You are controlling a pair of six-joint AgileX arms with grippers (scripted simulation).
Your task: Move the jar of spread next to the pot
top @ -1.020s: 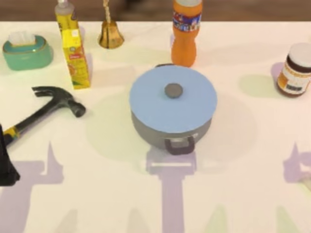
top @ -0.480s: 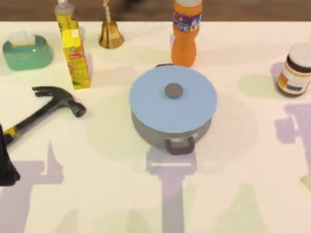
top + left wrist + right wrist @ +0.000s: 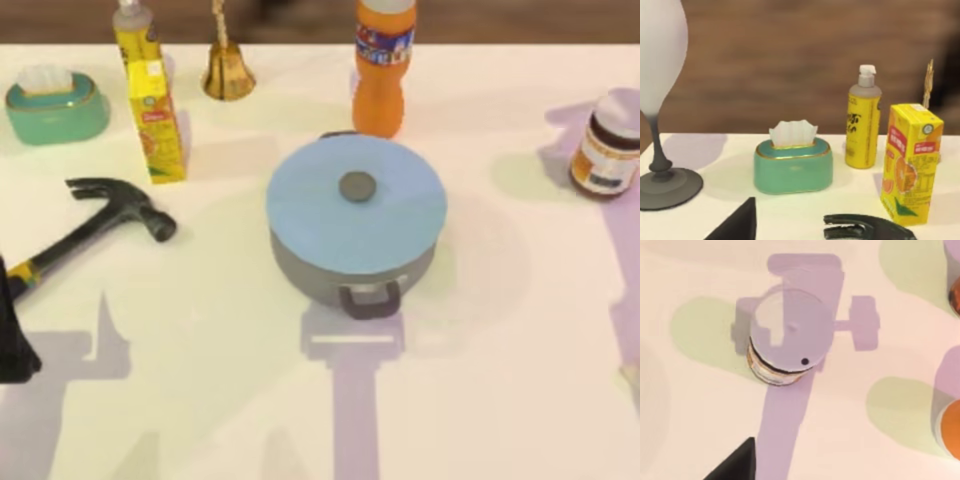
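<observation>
**Sizing up the jar before taking hold**

Looking straight down from the right wrist onto the white lid of the jar of spread (image 3: 789, 335), with the arm's shadow lying across it. Showing only a dark wedge of the right gripper (image 3: 737, 465) at the frame's edge, so not being able to tell how wide the claw is standing or whether anything is in it; judging it empty, the jar sitting free on the table.

Finding the jar (image 3: 606, 145) upright at the far right of the table (image 3: 200, 400), well apart from the pot (image 3: 355, 215) in the middle. Noting the orange soda bottle (image 3: 381, 68) just behind the pot, and bare table lying open between the pot and the jar.

Judging the jar to be rigid and probably glass: smooth, somewhat weighty for its size, unforgiving if dropped or knocked over. Favouring a hold across the round body just under the lid, on the label band, where the sides look straight. Squeezing firmly should do no harm, though the curved wall may be slipping if taken off-centre.

Leaving the left arm (image 3: 12, 335) parked at the table's near left edge, by the hammer (image 3: 110, 215).
</observation>
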